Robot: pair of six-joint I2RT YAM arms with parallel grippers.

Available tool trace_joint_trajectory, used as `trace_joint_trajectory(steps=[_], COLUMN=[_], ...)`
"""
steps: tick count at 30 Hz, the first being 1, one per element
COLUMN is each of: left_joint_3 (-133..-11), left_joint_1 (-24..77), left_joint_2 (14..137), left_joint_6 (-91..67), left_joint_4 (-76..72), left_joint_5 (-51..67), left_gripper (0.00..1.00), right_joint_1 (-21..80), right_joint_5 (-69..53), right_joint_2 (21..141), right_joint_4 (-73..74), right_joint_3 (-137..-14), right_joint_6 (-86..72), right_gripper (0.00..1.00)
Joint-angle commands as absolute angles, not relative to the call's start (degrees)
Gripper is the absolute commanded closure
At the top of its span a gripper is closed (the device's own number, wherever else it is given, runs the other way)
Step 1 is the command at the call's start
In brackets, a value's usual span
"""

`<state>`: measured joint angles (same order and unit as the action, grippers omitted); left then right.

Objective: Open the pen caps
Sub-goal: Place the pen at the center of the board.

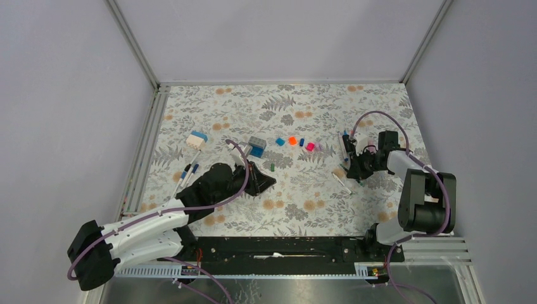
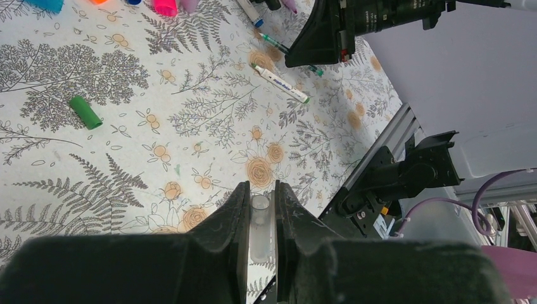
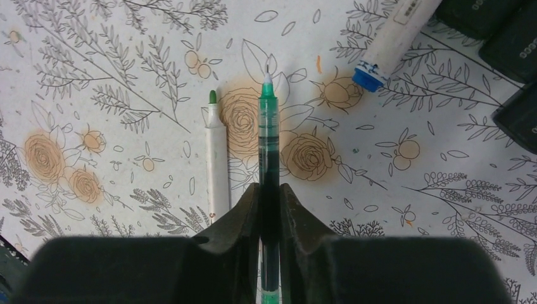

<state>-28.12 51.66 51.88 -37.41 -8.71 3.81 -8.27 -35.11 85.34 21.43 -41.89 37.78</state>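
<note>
My left gripper (image 2: 259, 187) is shut on a small clear pen cap (image 2: 259, 215) and holds it above the floral mat, near the mat's front middle (image 1: 263, 181). My right gripper (image 3: 270, 187) is shut on a slim green pen (image 3: 268, 120) whose bare tip points away; it is at the right of the mat (image 1: 354, 166). Loose caps lie on the mat: a green cap (image 2: 85, 112) (image 1: 271, 167), a pink cap (image 1: 309, 146) (image 2: 165, 6), an orange cap (image 1: 292, 140) and a blue cap (image 1: 279, 142).
A white pen with a bare green tip (image 3: 216, 158) lies beside the green pen and shows in the left wrist view (image 2: 280, 83). A white marker with a blue end (image 3: 392, 44) lies at the far right. A blue-and-grey block (image 1: 256, 146), a white-and-blue block (image 1: 197, 139) and three pens (image 1: 187, 172) lie to the left.
</note>
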Motion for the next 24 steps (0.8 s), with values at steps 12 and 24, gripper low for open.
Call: trace_joint_trajectory(steps=[12,24], left_joint_3=[-32.2,-46.2], left_joint_1=[51.4,51.5], left_joint_2=[54.6,66.5], left_joint_6=[-40.1,-38.1], left_joint_4=[-11.0,4.6], left_joint_5=[3.6,0.3], left_gripper=[1.0,1.0], right_joint_1=[-6.6,-10.6], right_joint_5=[-32.1,-42.6], right_joint_2=[84.9,65.7], right_joint_4=[26.9,30.4], right_joint_3=[-46.5,-45.0], right_joint_6=[33.9,32.2], right_gripper=[0.58,0.35])
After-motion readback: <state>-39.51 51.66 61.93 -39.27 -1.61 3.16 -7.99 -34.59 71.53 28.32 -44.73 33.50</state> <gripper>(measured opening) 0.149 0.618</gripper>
